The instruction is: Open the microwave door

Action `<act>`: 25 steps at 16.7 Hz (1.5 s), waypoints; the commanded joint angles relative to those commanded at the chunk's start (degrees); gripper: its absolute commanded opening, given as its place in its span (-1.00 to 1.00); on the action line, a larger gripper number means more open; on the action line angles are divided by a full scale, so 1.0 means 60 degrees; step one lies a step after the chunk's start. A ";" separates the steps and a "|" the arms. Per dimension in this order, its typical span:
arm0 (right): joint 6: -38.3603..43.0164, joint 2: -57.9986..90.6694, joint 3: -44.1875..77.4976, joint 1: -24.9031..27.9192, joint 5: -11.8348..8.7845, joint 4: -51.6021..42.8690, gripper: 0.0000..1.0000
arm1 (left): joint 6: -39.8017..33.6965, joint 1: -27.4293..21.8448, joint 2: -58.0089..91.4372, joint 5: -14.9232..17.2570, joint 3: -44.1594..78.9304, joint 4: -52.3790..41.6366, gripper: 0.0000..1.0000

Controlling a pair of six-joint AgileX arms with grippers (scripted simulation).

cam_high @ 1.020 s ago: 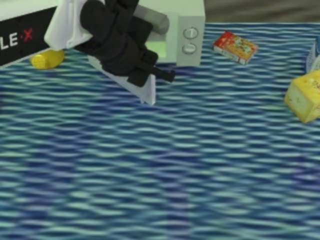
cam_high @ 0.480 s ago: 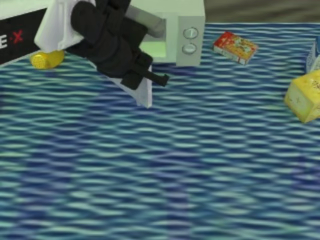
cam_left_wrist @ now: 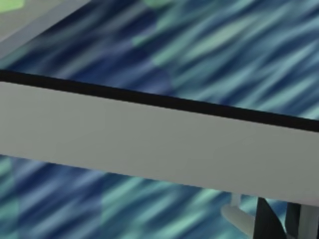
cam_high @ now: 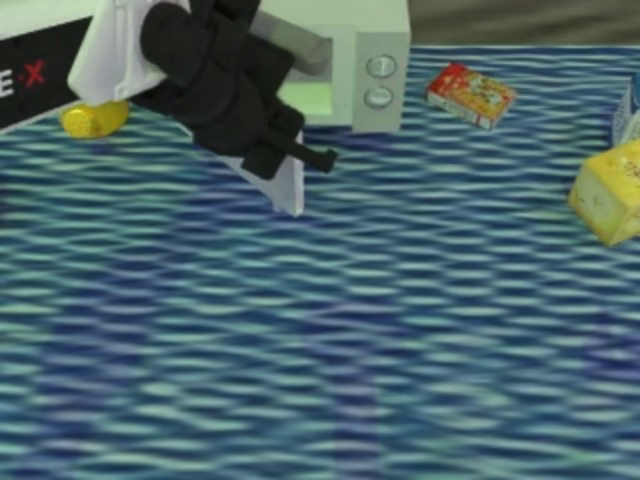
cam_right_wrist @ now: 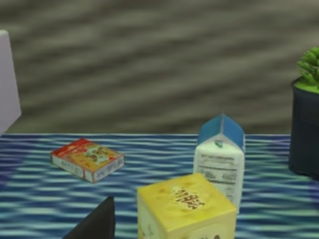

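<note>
The microwave (cam_high: 372,60) stands at the table's back, left of centre, with two round knobs on its front panel. The microwave door (cam_high: 288,182) is swung out toward the table's front, and the cavity (cam_high: 312,96) shows behind it. My left gripper (cam_high: 312,155) reaches over the door's free edge. In the left wrist view the door's edge (cam_left_wrist: 149,144) is a wide grey band. Below it a dark finger (cam_left_wrist: 269,221) sits against the pale handle bar (cam_left_wrist: 238,218), shut on it. My right gripper is out of the top view, parked and open; one dark finger (cam_right_wrist: 99,224) shows.
A yellow lump (cam_high: 95,118) lies left of the microwave. A red-orange box (cam_high: 470,95) lies to its right. At the right edge stand a yellow box (cam_high: 608,190) and a milk carton (cam_right_wrist: 221,159). A potted plant (cam_right_wrist: 305,129) stands beyond them.
Over the first half second my left gripper moved left and toward the front with the door, swinging it a little wider. Since then nothing has visibly moved.
</note>
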 joint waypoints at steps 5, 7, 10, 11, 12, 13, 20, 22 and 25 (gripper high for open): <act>0.0000 0.0000 0.0000 0.0000 0.0000 0.0000 1.00 | 0.0000 0.0000 0.0000 0.0000 0.0000 0.0000 -1.00; 0.0000 0.0000 0.0000 0.0000 0.0000 0.0000 1.00 | 0.0000 0.0000 0.0000 0.0000 0.0000 0.0000 -1.00; 0.0000 0.0000 0.0000 0.0000 0.0000 0.0000 1.00 | 0.0000 0.0000 0.0000 0.0000 0.0000 0.0000 -1.00; 0.0000 0.0000 0.0000 0.0000 0.0000 0.0000 1.00 | 0.0000 0.0000 0.0000 0.0000 0.0000 0.0000 -1.00; 0.0000 0.0000 0.0000 0.0000 0.0000 0.0000 1.00 | -0.0033 -0.0047 0.0023 0.0061 -0.0026 -0.0001 -1.00; 0.0000 0.0000 0.0000 0.0000 0.0000 0.0000 1.00 | 0.0000 -0.0035 0.0009 0.0078 -0.0037 -0.0001 -1.00; 0.0000 0.0000 0.0000 0.0000 0.0000 0.0000 1.00 | 0.1428 0.0513 -0.0514 0.0812 -0.0609 -0.0048 -1.00; 0.0000 0.0000 0.0000 0.0000 0.0000 0.0000 1.00 | 0.1524 0.0550 -0.0538 0.0861 -0.0660 -0.0063 -1.00; 0.0000 0.0000 0.0000 0.0000 0.0000 0.0000 1.00 | 0.1524 0.0550 -0.0538 0.0861 -0.0660 -0.0063 -1.00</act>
